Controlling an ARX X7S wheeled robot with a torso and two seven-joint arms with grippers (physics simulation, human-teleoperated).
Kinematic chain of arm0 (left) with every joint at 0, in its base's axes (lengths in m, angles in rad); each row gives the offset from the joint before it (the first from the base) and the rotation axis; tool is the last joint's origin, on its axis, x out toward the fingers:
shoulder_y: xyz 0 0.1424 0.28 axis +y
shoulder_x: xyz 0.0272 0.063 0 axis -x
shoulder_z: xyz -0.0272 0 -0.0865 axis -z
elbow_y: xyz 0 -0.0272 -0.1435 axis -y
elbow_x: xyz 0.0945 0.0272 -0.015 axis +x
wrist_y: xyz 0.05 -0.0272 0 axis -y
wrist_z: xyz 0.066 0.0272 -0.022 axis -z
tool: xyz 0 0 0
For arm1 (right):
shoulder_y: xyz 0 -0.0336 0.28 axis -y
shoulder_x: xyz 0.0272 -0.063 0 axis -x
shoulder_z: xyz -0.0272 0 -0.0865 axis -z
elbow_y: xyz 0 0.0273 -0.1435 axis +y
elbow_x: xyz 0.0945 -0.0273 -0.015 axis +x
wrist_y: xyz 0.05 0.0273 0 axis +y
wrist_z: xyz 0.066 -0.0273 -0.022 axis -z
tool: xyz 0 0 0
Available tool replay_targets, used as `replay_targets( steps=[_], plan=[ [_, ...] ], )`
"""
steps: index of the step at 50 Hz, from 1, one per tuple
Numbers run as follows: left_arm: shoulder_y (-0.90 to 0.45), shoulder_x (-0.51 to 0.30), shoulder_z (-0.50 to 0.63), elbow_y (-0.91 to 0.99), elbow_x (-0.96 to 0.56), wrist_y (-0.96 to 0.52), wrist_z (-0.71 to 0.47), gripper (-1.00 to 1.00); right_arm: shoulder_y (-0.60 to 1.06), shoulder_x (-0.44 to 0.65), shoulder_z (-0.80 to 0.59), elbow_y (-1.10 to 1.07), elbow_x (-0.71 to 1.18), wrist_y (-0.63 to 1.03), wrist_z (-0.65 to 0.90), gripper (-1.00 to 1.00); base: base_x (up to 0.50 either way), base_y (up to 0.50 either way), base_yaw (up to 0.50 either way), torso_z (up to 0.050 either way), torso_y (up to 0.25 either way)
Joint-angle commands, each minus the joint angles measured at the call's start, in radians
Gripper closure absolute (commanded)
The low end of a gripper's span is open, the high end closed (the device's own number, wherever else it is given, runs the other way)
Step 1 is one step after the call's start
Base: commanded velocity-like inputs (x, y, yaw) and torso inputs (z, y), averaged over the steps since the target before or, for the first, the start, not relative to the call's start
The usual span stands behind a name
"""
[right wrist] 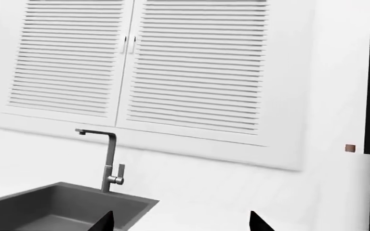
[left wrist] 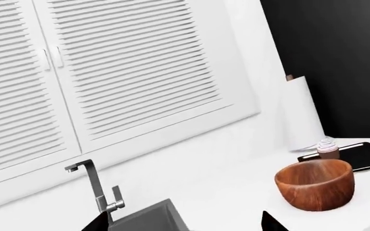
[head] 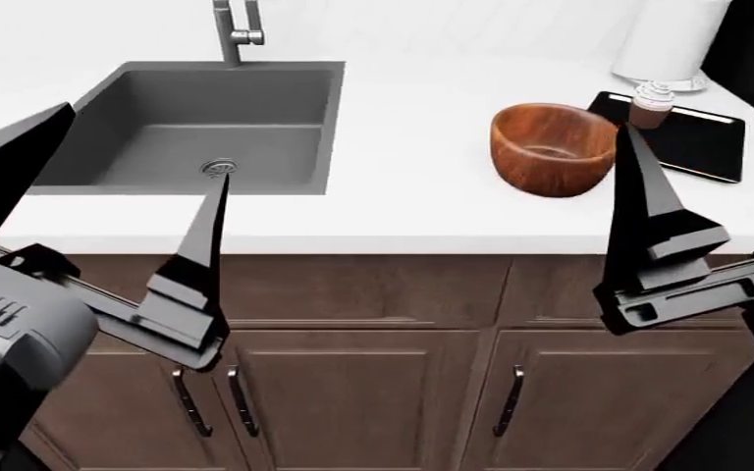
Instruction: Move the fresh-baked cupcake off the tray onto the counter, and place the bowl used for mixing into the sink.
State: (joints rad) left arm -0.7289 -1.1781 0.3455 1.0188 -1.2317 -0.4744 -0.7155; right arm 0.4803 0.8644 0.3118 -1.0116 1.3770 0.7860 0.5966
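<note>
The small white-frosted cupcake in a brown wrapper (head: 652, 102) stood on the glossy black tray (head: 698, 147), up and just right of the right pincer (head: 707, 167), the nearer arm. Both pincers gaped wide, empty; the left pincer (head: 115, 167) hung before the sink.

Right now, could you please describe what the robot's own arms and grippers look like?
Both grippers are glossy black. The left gripper and right gripper have long, tapering, blade-like fingers on blocky black bases with stepped ridges. A rounded grey housing with slotted vents sits on the left arm. No cables or markings show.
</note>
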Motion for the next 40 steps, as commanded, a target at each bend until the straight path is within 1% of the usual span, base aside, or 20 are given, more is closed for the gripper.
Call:
replay_targets(
  steps=[1, 18, 27, 32, 40],
  plan=[
    [-0.036, 0.001, 0.013, -0.008, -0.036, -0.002, -0.011, -1.0, 0.009, 0.008, -0.001, -0.006, 0.015, -0.009, -0.002, -1.0, 0.0, -0.5, 0.0, 0.0, 0.0],
    [-0.002, -0.03, -0.008, -0.002, -0.059, 0.047, -0.017, -1.0, 0.04, 0.045, -0.047, -0.034, 0.051, -0.046, 0.026, -1.0, 0.0, -0.5, 0.0, 0.0, 0.0],
    [0.024, -0.042, -0.013, 0.003, -0.05, 0.071, -0.015, -1.0, 0.039, 0.127, -0.179, -0.035, 0.006, -0.191, 0.047, -1.0, 0.03, -0.5, 0.0, 0.0, 0.0],
    [0.026, -0.049, -0.019, 0.006, -0.062, 0.085, -0.019, -1.0, 0.098, 0.137, -0.239, -0.025, 0.029, -0.183, 0.072, -1.0, 0.08, -0.09, 0.0, 0.0, 0.0],
    [0.03, -0.055, -0.02, 0.007, -0.065, 0.098, -0.02, -1.0, 0.179, 0.14, -0.289, -0.029, 0.076, -0.203, 0.107, -1.0, 0.0, 0.0, 0.0, 0.0, 0.0]
  ],
)
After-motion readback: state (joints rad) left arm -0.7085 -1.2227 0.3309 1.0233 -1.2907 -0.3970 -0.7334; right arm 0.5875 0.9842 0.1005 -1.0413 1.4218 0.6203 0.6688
